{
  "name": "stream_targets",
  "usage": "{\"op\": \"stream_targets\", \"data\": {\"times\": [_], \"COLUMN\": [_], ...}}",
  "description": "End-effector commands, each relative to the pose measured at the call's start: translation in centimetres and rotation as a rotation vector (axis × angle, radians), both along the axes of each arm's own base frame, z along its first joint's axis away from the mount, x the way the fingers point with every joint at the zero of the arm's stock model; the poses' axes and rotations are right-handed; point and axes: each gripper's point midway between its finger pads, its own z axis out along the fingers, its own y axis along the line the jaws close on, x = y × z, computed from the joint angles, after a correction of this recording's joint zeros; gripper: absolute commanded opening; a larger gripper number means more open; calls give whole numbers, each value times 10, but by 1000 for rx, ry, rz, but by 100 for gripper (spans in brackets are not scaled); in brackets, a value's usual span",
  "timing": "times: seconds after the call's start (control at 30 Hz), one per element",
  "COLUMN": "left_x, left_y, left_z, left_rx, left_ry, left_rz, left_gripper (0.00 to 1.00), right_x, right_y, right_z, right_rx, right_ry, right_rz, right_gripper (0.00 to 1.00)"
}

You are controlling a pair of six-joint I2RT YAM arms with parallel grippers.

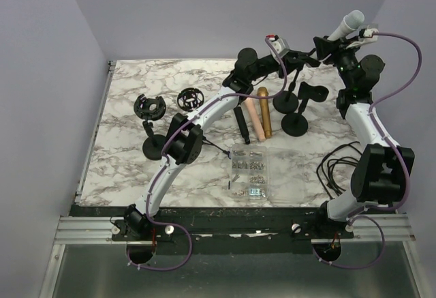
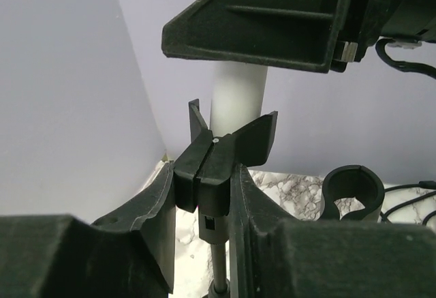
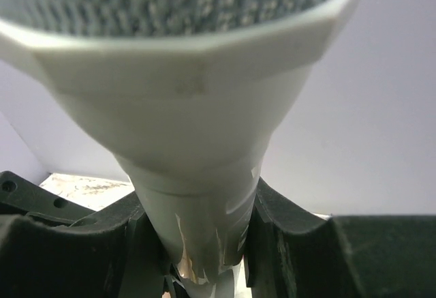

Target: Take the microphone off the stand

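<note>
A white microphone is raised at the back right, and my right gripper is shut on its body. In the right wrist view its grille head fills the top and its body sits between my fingers. My left gripper is shut on the black clip at the top of the stand. In the left wrist view the white body rises just behind the clip's fork, under my right gripper. I cannot tell whether it touches the fork.
A pink microphone, a gold one and a black one lie mid-table. A second stand and its clip are nearby. A clear parts box, black cables and shock mounts also lie there.
</note>
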Motion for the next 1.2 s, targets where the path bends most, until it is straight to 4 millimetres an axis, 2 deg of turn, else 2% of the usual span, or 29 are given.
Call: {"op": "stream_targets", "data": {"times": [0.0, 0.17, 0.33, 0.43, 0.57, 0.6, 0.63, 0.67, 0.73, 0.8, 1.07, 1.17], "left_x": [4, 5, 12, 16, 18, 20, 20, 20, 20, 21, 5, -3], "left_y": [5, 9, 12, 12, 11, 12, 13, 14, 16, 18, 25, 30], "left_z": [8, 3, 4, 1, -4, -3, -1, 1, 10, 21, 40, 46], "left_rx": [9, 14, 14, 19, 13, 9, 3, -4, -18, -23, -5, 8], "left_ry": [6, 36, 47, 58, 80, 88, 95, 102, 112, 130, 145, 156], "left_rz": [38, 46, 84, 97, 104, 110, 112, 117, 124, 137, 96, 80], "left_gripper": [0, 0, 0, 0, 0, 3, 13, 28, 45, 59, 73, 84], "right_x": [5, 13, 8, 3, 1, 0, 0, 0, 1, 2, 3, 2], "right_y": [-6, -47, -79, -80, -63, -57, -52, -48, -43, -42, -36, -32], "right_z": [22, 56, 70, 75, 84, 86, 87, 86, 85, 81, 75, 76], "right_rx": [-14, -68, -125, -132, -130, -130, -128, -129, -130, -129, -109, -96], "right_ry": [-17, -13, 21, 28, 19, 15, 13, 14, 17, 31, 65, 84], "right_rz": [-43, -286, -466, -478, -383, -349, -324, -301, -275, -263, -225, -205], "right_gripper": [1, 1, 1, 1, 1, 1, 1, 1, 1, 1, 1, 1]}}
